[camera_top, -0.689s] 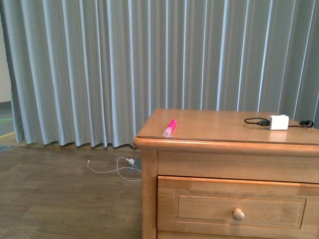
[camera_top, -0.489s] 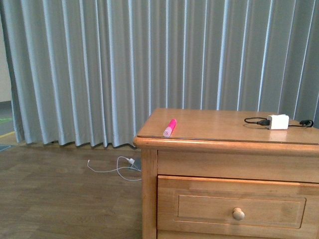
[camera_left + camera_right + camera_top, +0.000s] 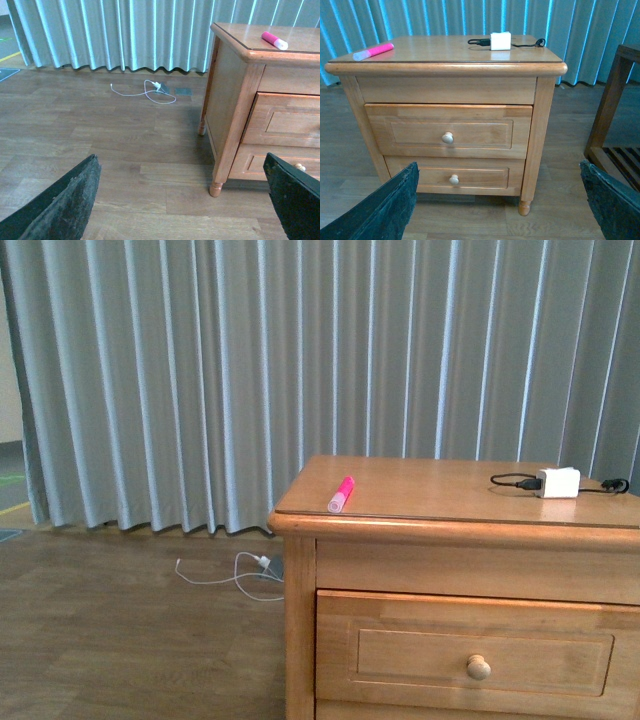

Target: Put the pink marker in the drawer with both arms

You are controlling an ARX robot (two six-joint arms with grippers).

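Honey-brown nightstand (image 3: 450,540) stood on a wood-plank floor (image 3: 120,640) in front of a grey-blue pleated curtain (image 3: 200,380). A white cable (image 3: 235,575) lay loose on the floor near the curtain hem. White charger block (image 3: 558,483) with a black lead sat toward the top's back right. Front view cropped the nightstand's right side and everything below the top drawer (image 3: 410,131), which was closed. Only two dark finger ends showed per hand: left hand (image 3: 180,160) released, spread wide; right hand (image 3: 498,167) the same, holding nothing. Pink marker (image 3: 341,495) lay flat near the top's front left corner, with a magenta body and a paler cap toward the front edge
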